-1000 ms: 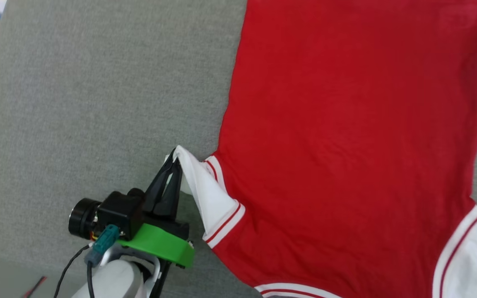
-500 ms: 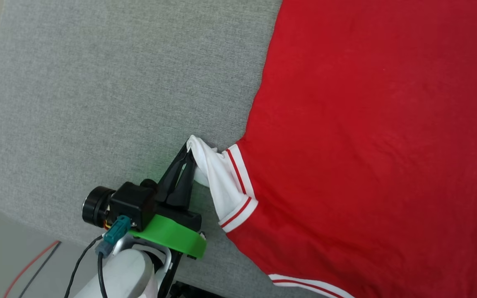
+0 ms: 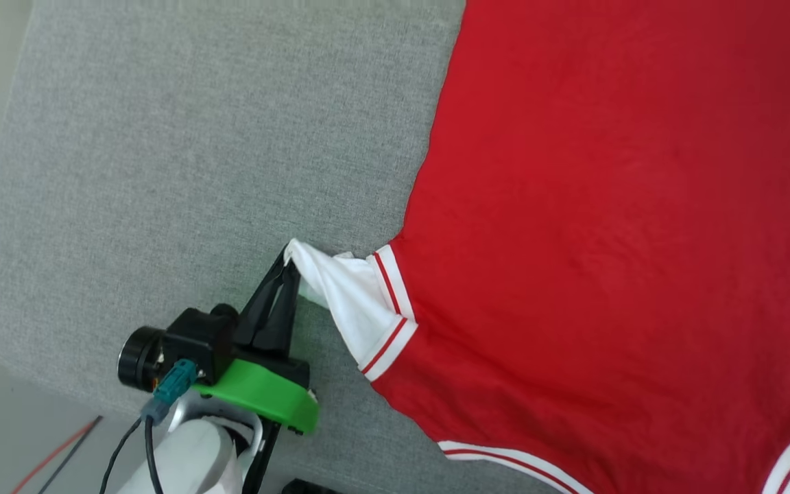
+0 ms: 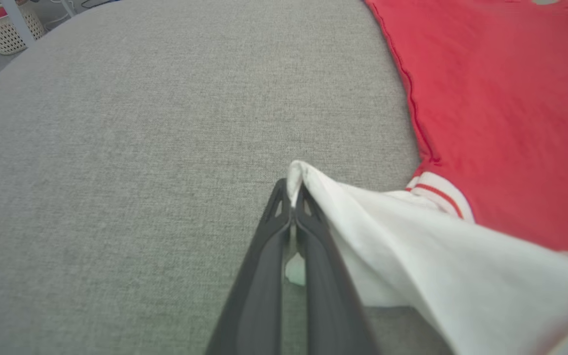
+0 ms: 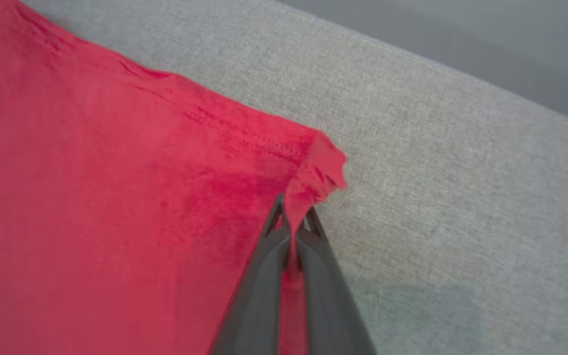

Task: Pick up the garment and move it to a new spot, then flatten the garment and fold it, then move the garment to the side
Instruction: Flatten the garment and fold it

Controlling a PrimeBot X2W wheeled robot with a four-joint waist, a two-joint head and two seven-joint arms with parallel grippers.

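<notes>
Our left claw [image 3: 290, 255] grips the garment [image 3: 607, 240] by its white sleeve, our right claw [image 5: 295, 217] by a red hem corner. It lies spread on the grey surface [image 3: 196, 158] (rounded corner), a basket [image 4: 5, 29] beyond.

Left gripper [image 3: 289, 257]: two long black fingers [image 4: 262, 276], tapering to slim tips, with small triangular cut-outs near the ends. Same dark tapered pair on the right gripper [image 5: 294, 209]. Behind the left one, a bright green collar [image 3: 265, 401], a black camera block [image 3: 196, 346] with round lens [image 3: 136, 358], a teal connector [image 3: 170, 390] feeding a thin black cable [image 3: 118, 446], possibly a small screw on the collar's edge. Pale grey forearm [image 3: 186, 463], smooth and rounded.
</notes>
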